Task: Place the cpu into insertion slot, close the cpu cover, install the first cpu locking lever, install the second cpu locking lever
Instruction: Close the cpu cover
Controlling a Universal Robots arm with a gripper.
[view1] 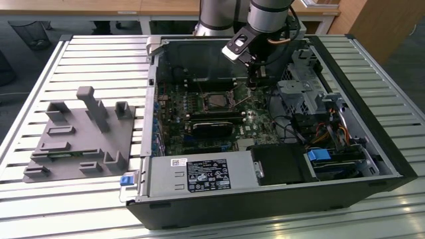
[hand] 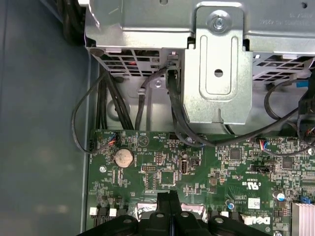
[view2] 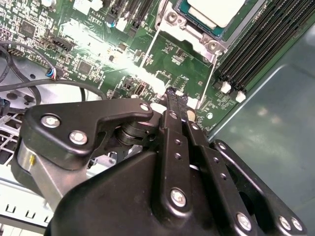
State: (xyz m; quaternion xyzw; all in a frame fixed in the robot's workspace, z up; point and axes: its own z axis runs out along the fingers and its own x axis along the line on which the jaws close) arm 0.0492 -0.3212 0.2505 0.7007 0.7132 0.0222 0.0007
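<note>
The cpu (view2: 216, 10), pale and square, lies in the insertion slot (view1: 212, 102) in the middle of the motherboard. The silver cpu cover (view2: 194, 37) frames it and looks laid down over it. Two thin locking levers (view2: 147, 49) (view2: 210, 83) stick out from the socket corners, unlatched. My gripper (view2: 175, 94) is shut with nothing between its fingers. Its tips hang just above the board between the two lever ends. In the exterior view the gripper (view1: 255, 83) sits at the socket's right. The first wrist view has the gripper (hand: 170, 195) over the green board.
Long black memory slots (view2: 256, 44) run beside the socket, with the dark case wall (view2: 275, 128) beyond. A metal drive cage (hand: 216, 64) and black cables (hand: 177, 118) stand close to the gripper. A power supply (view1: 199, 174) and a grey fixture (view1: 79, 134) lie nearer the table's front.
</note>
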